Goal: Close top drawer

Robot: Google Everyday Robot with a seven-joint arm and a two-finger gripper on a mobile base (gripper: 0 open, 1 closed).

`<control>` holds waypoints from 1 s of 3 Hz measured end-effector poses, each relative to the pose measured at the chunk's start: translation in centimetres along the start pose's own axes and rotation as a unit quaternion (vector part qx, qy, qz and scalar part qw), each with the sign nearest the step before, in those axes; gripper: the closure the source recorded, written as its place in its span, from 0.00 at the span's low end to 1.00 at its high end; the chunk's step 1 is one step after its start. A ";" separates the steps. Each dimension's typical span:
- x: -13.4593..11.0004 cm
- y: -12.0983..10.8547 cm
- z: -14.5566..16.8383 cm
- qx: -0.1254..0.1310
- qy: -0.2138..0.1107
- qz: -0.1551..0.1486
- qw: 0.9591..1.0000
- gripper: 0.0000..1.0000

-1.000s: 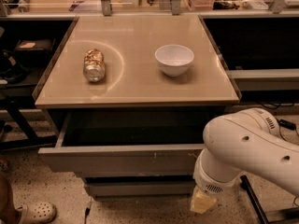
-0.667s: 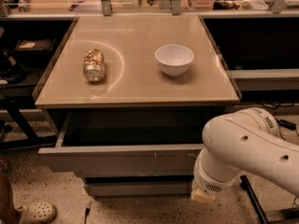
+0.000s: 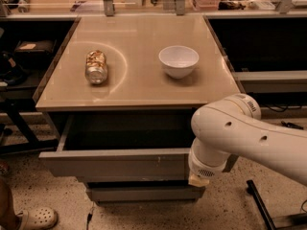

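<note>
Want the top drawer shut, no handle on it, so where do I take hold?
Take the drawer by its front panel's top edge, or just press the flat face, coming from the front: it stands pulled out and bare of any handle. The end effector is at the panel's lower right, under the arm.

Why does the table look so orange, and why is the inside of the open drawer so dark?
Camera view: warm light tints the tabletop and leaves a curved glare streak beside the can; the bowl throws a soft shadow; inside the top drawer it is nearly black, under the tabletop's shadow; the gripper hangs low at the drawer front's right end, beneath the brightly lit white arm.
</note>
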State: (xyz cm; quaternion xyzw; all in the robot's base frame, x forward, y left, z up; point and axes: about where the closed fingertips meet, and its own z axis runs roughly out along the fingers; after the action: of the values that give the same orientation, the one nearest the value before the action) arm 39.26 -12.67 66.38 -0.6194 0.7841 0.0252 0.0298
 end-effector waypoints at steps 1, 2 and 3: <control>-0.9 -2.8 0.0 0.013 0.009 0.002 1.000 1.00; -1.2 -5.1 0.1 0.022 0.020 0.009 1.000 1.00; -1.2 -5.3 0.1 0.023 0.020 0.009 0.999 0.82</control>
State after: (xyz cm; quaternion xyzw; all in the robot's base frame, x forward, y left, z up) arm 44.73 -12.70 66.39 -0.6116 0.7906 -0.0050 0.0282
